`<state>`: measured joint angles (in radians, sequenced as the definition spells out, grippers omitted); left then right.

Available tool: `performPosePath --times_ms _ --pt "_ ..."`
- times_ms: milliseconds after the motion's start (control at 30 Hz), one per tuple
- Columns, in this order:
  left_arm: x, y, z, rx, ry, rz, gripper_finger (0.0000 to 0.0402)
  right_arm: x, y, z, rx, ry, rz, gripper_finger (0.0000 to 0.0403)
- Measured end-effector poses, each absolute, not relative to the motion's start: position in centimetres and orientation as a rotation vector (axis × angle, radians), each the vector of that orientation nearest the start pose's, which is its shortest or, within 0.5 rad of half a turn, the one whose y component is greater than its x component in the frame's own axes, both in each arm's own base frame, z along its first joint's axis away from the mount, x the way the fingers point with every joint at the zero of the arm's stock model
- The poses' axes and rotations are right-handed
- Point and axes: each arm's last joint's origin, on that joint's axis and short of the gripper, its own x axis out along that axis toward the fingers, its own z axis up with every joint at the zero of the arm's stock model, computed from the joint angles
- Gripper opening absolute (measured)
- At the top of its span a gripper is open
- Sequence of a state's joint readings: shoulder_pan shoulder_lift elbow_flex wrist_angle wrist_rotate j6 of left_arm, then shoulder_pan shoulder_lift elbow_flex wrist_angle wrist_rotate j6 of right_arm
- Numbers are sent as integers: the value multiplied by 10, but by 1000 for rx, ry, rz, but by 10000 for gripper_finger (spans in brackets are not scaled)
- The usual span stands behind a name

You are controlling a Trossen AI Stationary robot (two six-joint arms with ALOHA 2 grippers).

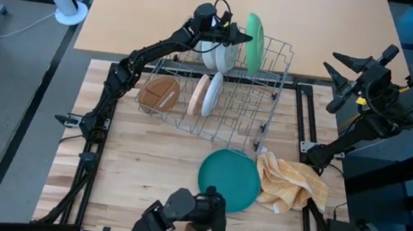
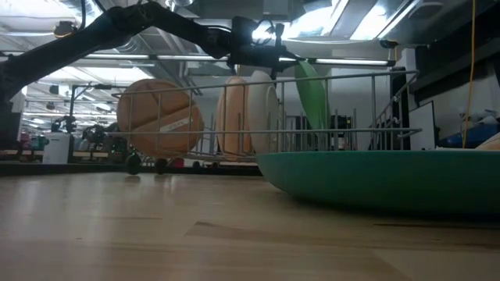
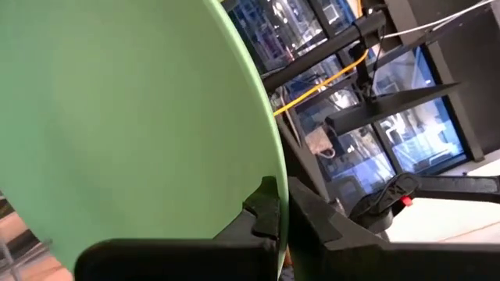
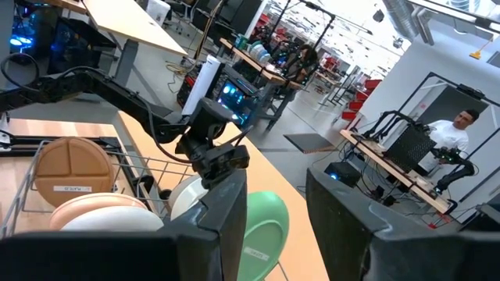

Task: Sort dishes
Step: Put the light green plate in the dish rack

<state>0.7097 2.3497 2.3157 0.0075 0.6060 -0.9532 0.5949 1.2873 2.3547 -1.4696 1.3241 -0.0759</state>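
Observation:
A green plate (image 1: 255,37) stands on edge at the far right of the grey wire rack (image 1: 270,99), with my left gripper (image 1: 236,35) shut on it. In the rack stand a brown plate (image 1: 159,93), a tan plate (image 1: 199,94) and white plates (image 1: 213,93). A teal plate (image 1: 229,181) lies flat on the table near the front. My right gripper (image 1: 342,72) hangs open, raised off the table's right side, with nothing between its fingers (image 4: 226,203). My left gripper pinches the green plate's rim (image 3: 275,204) between its two fingers, one finger (image 3: 262,209) on each face. The fingers come level from the table's left. The plate (image 2: 315,92) stands on edge, slightly tilted, its lower part among the rack's wires; whether it rests there I cannot tell.
A yellow checked cloth (image 1: 291,184) lies crumpled right of the teal plate. A dark jointed mount (image 1: 190,215) sits at the table's near edge. Bare wood (image 1: 140,162) stretches between the rack and the near edge on the left.

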Motion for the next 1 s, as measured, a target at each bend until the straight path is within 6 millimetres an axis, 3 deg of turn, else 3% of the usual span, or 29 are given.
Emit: performPosePath --times_ms 600,800,1000 --pt "424 337 322 -936 132 170 0 82 22 571 -409 264 -711 137" --pt "424 339 327 -956 79 156 0 82 22 571 -409 264 -711 137" --pt "423 343 345 -938 -76 95 0 82 22 571 -409 264 -711 137"
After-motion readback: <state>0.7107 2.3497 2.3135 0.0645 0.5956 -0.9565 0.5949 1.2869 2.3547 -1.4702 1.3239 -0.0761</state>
